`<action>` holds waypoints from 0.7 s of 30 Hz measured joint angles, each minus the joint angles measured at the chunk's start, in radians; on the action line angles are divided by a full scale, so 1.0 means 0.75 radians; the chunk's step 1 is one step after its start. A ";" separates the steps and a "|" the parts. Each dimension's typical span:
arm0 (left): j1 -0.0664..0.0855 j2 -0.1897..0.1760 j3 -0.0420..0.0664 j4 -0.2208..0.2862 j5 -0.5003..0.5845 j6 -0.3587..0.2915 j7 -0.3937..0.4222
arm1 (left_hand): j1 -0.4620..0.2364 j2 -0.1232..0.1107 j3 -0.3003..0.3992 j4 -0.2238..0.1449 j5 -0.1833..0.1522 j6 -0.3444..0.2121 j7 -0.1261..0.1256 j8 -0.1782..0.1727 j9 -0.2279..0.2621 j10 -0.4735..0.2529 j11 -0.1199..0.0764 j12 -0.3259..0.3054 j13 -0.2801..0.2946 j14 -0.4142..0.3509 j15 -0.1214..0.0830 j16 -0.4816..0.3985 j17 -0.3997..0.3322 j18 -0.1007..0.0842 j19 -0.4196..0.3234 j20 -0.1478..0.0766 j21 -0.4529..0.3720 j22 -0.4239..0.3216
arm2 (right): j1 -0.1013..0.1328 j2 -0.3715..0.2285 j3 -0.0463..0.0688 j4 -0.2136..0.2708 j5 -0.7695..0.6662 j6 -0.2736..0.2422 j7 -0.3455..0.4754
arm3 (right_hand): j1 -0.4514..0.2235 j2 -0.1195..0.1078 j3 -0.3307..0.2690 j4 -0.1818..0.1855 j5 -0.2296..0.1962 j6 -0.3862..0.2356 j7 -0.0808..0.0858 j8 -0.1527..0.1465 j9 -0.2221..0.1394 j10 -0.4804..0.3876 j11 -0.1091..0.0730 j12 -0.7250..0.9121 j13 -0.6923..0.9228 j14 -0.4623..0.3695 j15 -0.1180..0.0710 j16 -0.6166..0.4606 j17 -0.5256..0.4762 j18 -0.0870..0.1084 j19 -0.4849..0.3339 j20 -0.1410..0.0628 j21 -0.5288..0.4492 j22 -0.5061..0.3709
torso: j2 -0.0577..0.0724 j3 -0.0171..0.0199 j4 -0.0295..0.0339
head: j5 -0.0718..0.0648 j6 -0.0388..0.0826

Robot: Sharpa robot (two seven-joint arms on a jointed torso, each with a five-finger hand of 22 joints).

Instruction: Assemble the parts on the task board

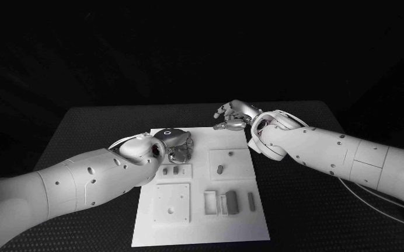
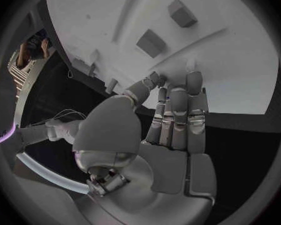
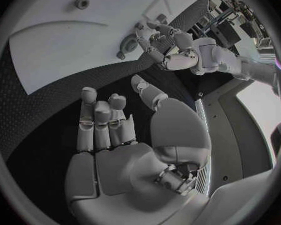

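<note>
Parts (image 1: 228,202), small grey blocks, stood in the smooth white task board (image 1: 198,228) mid-table. Left hand (image 1: 171,142) hovered over its far-left corner, fingers loose, empty; right hand (image 1: 236,115), fingers apart, held nothing.

Left hand (image 1: 171,142) lowered with fingers (image 2: 178,116) extended together, right hand (image 1: 236,116) raised, fingers (image 3: 97,120) loosely apart, both holding nothing

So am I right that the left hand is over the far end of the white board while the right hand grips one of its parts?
Not quite: the right hand holds nothing; the right wrist view shows its fingers apart above the black table. The left hand is indeed over the board's far end.
</note>
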 measured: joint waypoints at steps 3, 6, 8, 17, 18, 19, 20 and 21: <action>-0.003 0.004 0.000 -0.006 0.000 0.000 0.000 | -0.005 0.008 0.004 0.001 0.000 0.002 -0.002 0.000 -0.002 0.001 -0.001 0.000 0.000 0.009 0.001 0.009 0.003 0.000 0.005 -0.005 0.008 0.000 | 0.000 0.000 0.000 0.000 0.000 0.000 0.000 | 0.000 0.000 0.000 0.000 0.000 0.000 0.000 0.000 0.000 0.000 0.000 0.004 0.000 0.001 0.000 0.000 0.000 0.000 0.000 0.000 0.000 0.000 | 0.000 0.0004 -0.0001 | 0.000 0.000; -0.006 0.009 0.000 -0.012 0.000 0.000 0.000 | -0.002 0.012 0.007 -0.002 0.000 0.005 -0.005 0.000 -0.004 0.027 -0.011 -0.001 0.000 0.017 -0.007 0.010 0.005 0.000 0.010 -0.010 0.015 0.000 | 0.000 0.000 0.000 0.000 0.000 0.000 0.000 | 0.000 0.000 0.000 0.000 0.000 0.000 0.000 0.000 0.000 0.000 0.000 0.005 0.000 0.004 -0.003 0.000 -0.001 0.000 0.000 0.000 0.000 0.000 | 0.000 0.0008 -0.0003 | 0.000 0.000; -0.009 0.012 0.001 -0.015 0.000 0.000 0.000 | -0.002 0.012 0.007 -0.002 0.000 0.005 -0.005 0.000 -0.004 0.041 -0.013 -0.001 0.003 0.021 -0.012 0.013 0.007 0.001 0.012 -0.012 0.021 0.000 | 0.000 0.000 0.000 0.001 0.000 0.000 0.000 | 0.000 0.000 0.000 0.000 0.000 0.000 0.000 0.000 0.000 0.000 0.000 0.005 0.000 0.004 -0.003 0.000 -0.001 0.000 0.000 0.000 0.000 0.000 | 0.000 0.0008 -0.0003 | 0.000 0.001; -0.013 0.022 0.004 -0.026 0.000 -0.003 0.000 | 0.004 0.017 0.010 -0.005 0.000 0.007 -0.007 0.000 -0.004 0.053 -0.015 -0.001 0.009 0.024 -0.015 0.021 0.010 0.001 0.019 -0.014 0.031 0.000 | 0.000 -0.001 0.000 0.001 0.001 0.000 0.000 | 0.000 0.000 0.000 0.000 0.000 0.000 0.000 0.000 0.000 0.000 0.000 0.005 0.000 0.004 -0.003 0.000 -0.001 0.000 0.000 0.000 0.000 0.000 | 0.000 0.0008 -0.0005 | -0.002 -0.001; -0.014 0.022 0.004 -0.027 0.000 -0.004 0.000 | -0.002 0.023 0.013 -0.002 0.000 0.007 -0.007 0.000 -0.004 0.053 -0.015 0.000 0.010 0.024 -0.015 0.021 0.010 0.001 0.019 -0.014 0.031 0.000 | 0.000 -0.001 0.000 0.001 0.001 0.000 0.000 | 0.000 0.000 -0.002 0.002 0.000 0.001 -0.001 0.000 0.000 0.000 0.000 0.005 0.000 0.006 -0.001 0.000 -0.001 0.000 0.000 0.000 0.000 0.000 | 0.000 0.0008 -0.0006 | -0.002 -0.001; -0.014 0.023 0.004 -0.028 0.000 -0.004 0.001 | 0.002 0.028 0.013 -0.001 0.000 0.007 -0.007 0.000 -0.004 0.054 -0.015 0.000 0.010 0.027 -0.012 0.021 0.010 0.001 0.019 -0.014 0.031 0.000 | 0.000 -0.001 0.000 0.001 0.001 0.000 0.000 | 0.000 0.000 -0.004 0.004 0.000 0.001 -0.001 0.000 0.000 0.000 0.000 0.005 0.000 0.006 -0.001 0.000 -0.001 0.000 0.000 0.000 0.000 0.000 | 0.000 0.0008 -0.0008 | -0.002 -0.001; -0.014 0.023 0.004 -0.029 0.000 -0.004 0.001 | 0.003 0.030 0.014 -0.001 0.000 0.012 -0.008 0.000 -0.004 0.054 -0.015 0.001 0.010 0.029 -0.010 0.021 0.011 0.001 0.019 -0.014 0.031 0.000 | 0.000 -0.001 0.000 0.001 0.001 0.000 0.000 | 0.000 0.000 -0.004 0.004 0.000 0.001 -0.001 0.000 0.000 0.000 0.000 0.005 0.000 0.006 -0.001 0.000 -0.001 0.000 0.000 0.000 0.000 0.000 | 0.000 0.0008 -0.0008 | -0.002 -0.001; -0.014 0.024 0.004 -0.029 0.000 -0.004 0.001 | 0.004 0.031 0.014 -0.001 0.000 0.017 -0.007 0.000 -0.004 0.057 -0.016 0.001 0.010 0.029 -0.010 0.021 0.011 0.001 0.019 -0.014 0.035 0.000 | 0.000 -0.001 0.000 0.001 0.001 0.000 0.000 | 0.000 0.000 -0.004 0.004 0.000 0.001 -0.001 0.000 0.000 0.000 0.000 0.005 0.000 0.006 -0.001 0.000 -0.001 0.000 0.000 0.000 0.000 0.000 | 0.000 0.0008 -0.0008 | -0.003 -0.002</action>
